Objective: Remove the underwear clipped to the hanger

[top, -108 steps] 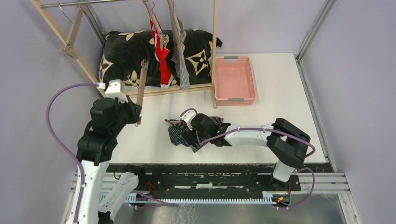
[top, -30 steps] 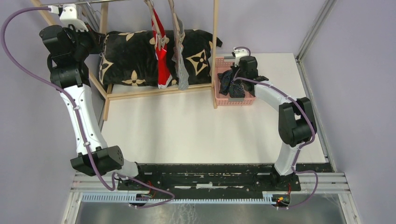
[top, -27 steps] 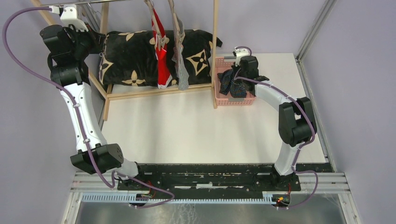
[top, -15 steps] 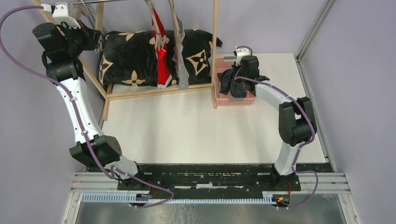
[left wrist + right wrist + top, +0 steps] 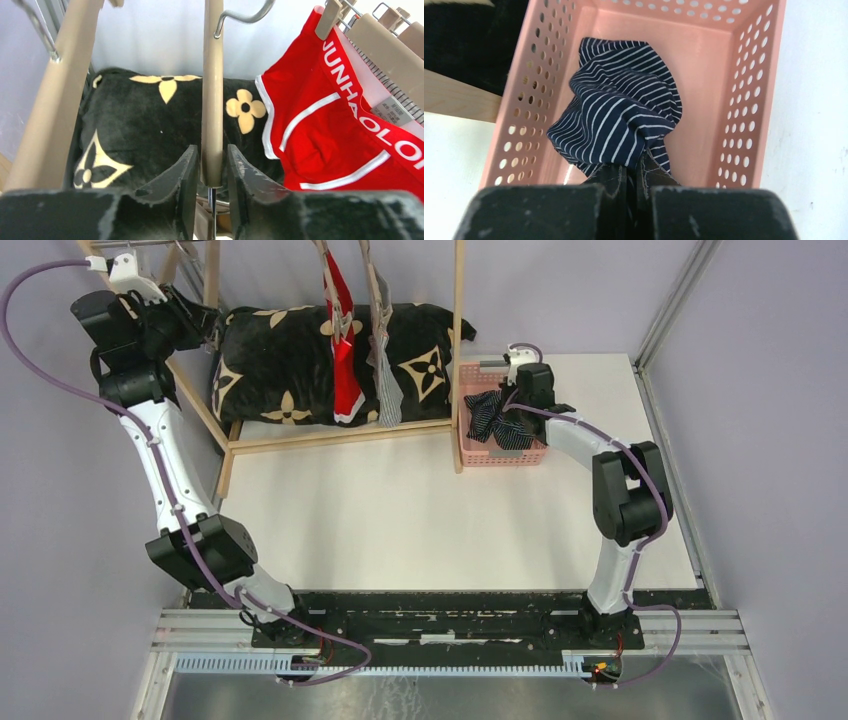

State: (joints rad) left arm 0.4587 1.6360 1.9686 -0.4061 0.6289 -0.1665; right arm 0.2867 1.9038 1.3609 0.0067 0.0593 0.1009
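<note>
My left claw [image 5: 212,170] straddles a bare beige hanger [image 5: 212,100], jaws slightly apart with a sliver of gap on each side. Beside it the red shorts [image 5: 320,135] hang clipped, the waistband reading JUNHAOLO before the edge cuts it off. The grey shorts [image 5: 388,395] hang just beyond them, their tag too small to read. My right claw [image 5: 634,175] is pinched on the navy shorts [image 5: 624,115], which lie in the pink basket [image 5: 744,75].

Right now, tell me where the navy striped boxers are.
The navy striped boxers are bunched inside the pink basket, just right of the wooden rack in the top view, pinched by the right gripper.
</note>
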